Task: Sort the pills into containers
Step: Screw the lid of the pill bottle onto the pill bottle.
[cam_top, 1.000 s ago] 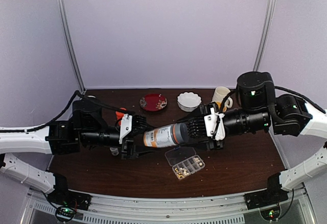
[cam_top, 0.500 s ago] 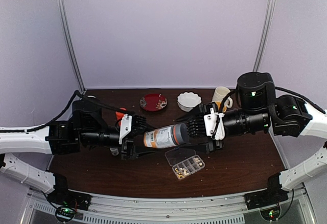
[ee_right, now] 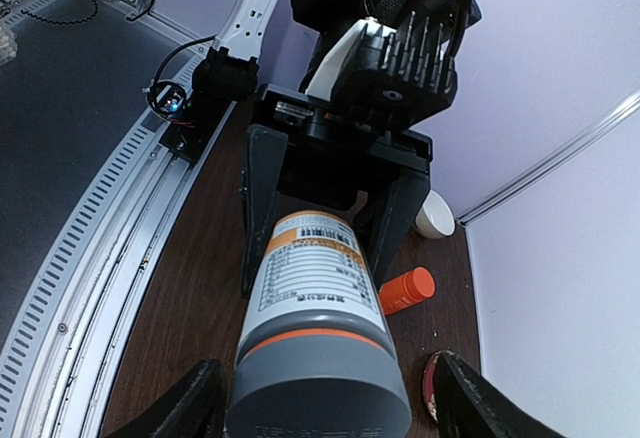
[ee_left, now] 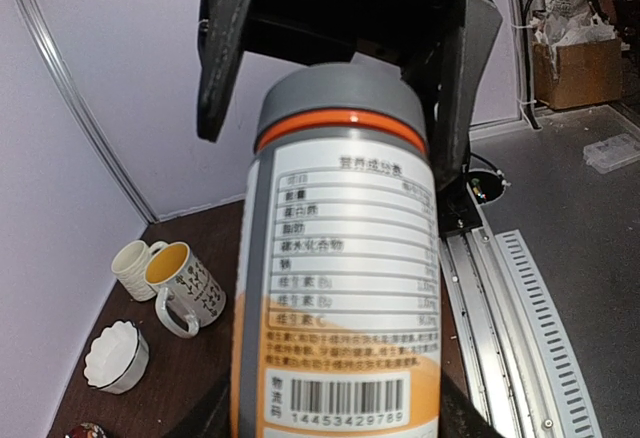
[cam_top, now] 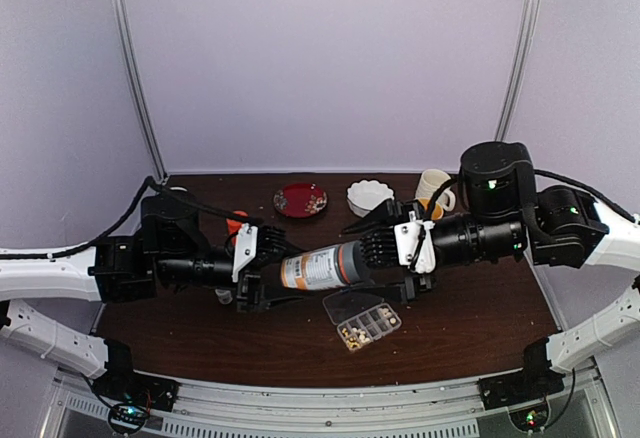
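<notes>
The left hand (cam_top: 270, 271) grips the base of a grey-capped bottle (cam_top: 318, 266) and holds it lying sideways in the air above the dark wooden surface (cam_top: 470, 328). The bottle's printed label faces up and its cap (ee_right: 318, 398) points towards the right arm. The right hand (cam_top: 365, 258) meets it from the other side. Its fingers (ee_right: 200, 403) are spread on either side of the cap and do not clamp it. The cap is on the bottle.

The clear organiser box (cam_top: 362, 320) lies on the surface just in front of the bottle and the right hand, with its lid folded back. Tan pills (cam_top: 351, 335) sit in its nearer compartments. Both hands and the bottle hang over the middle of the surface, between the box and the things at the back.

Along the back edge stand a red dish (cam_top: 300, 199), a white scalloped bowl (cam_top: 370, 197) and two mugs (cam_top: 435, 188), one plain and one patterned. An orange bottle (ee_right: 407, 289) lies behind the left hand.
</notes>
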Controlling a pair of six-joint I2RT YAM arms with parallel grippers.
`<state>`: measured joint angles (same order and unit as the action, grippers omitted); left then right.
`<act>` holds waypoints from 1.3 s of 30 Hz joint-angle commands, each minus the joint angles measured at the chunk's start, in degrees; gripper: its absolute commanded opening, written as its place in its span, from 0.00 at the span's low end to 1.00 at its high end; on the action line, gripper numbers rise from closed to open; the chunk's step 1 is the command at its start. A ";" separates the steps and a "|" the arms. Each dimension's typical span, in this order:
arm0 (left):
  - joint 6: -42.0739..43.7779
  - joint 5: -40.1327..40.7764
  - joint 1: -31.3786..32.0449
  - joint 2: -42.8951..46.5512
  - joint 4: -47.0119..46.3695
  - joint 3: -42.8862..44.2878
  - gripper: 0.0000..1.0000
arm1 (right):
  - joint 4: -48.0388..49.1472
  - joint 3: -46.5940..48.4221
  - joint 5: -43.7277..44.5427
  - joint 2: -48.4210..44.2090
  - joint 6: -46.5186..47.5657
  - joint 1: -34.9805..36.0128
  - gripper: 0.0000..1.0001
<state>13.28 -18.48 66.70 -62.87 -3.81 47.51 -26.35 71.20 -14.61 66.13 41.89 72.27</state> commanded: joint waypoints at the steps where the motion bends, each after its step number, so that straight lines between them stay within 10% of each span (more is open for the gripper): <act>1: -0.37 -1.09 0.11 1.59 -3.13 1.33 0.00 | -0.06 0.12 1.01 0.05 -0.65 0.43 0.70; 11: -0.28 -0.78 0.14 2.10 -3.50 0.71 0.00 | -1.16 1.75 -0.18 0.73 -2.51 0.55 0.24; 15: 0.28 -0.50 0.19 1.53 -3.22 0.76 0.00 | 1.20 2.23 -0.15 1.53 -9.08 0.55 0.22; 27: 12.97 14.33 0.19 0.60 3.46 5.95 0.00 | 3.76 8.91 10.59 7.92 -65.57 0.46 0.13; 39: 48.08 42.87 3.67 -3.95 -7.37 9.27 0.00 | 21.42 -3.20 10.30 4.68 -105.20 -4.43 0.00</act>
<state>40.99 9.15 67.90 -63.66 2.66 55.05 -17.28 72.47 -3.42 70.63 -39.68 69.84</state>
